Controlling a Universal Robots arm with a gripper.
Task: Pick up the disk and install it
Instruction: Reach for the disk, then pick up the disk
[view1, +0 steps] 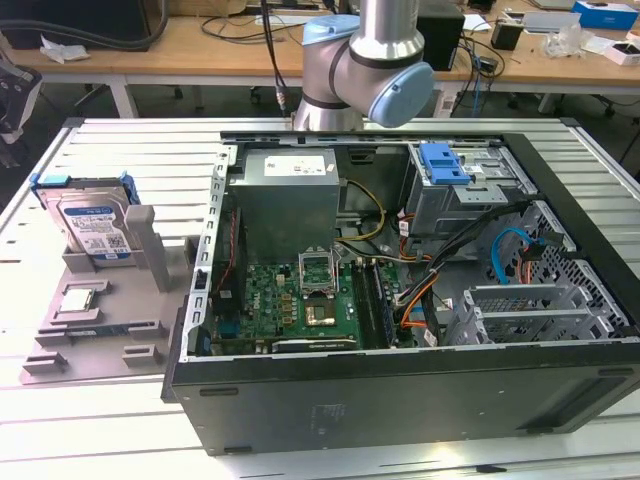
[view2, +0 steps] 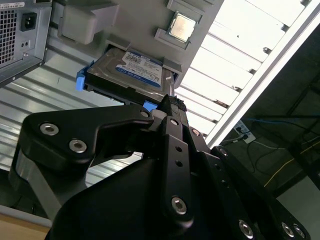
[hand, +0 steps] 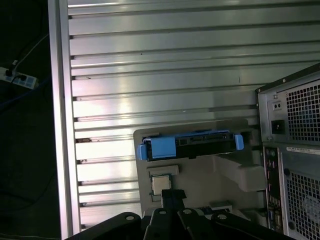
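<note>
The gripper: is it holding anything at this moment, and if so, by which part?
Nothing is held. The disk stands on edge in the grey fixture, and the gripper is apart from it, not touching.

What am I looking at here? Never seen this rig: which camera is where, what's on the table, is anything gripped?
This is one robot arm with a gripper at its end. The exterior view comes from a camera off the arm, overlooking a slatted metal table and an open computer case. Both wrist views come from cameras on the arm; the black parts in them are the gripper. On the exterior view's left, a grey holder carries the disk, standing on edge in its blue frame, and a small square chip. The disk sits in the holder, apart from the gripper.
</note>
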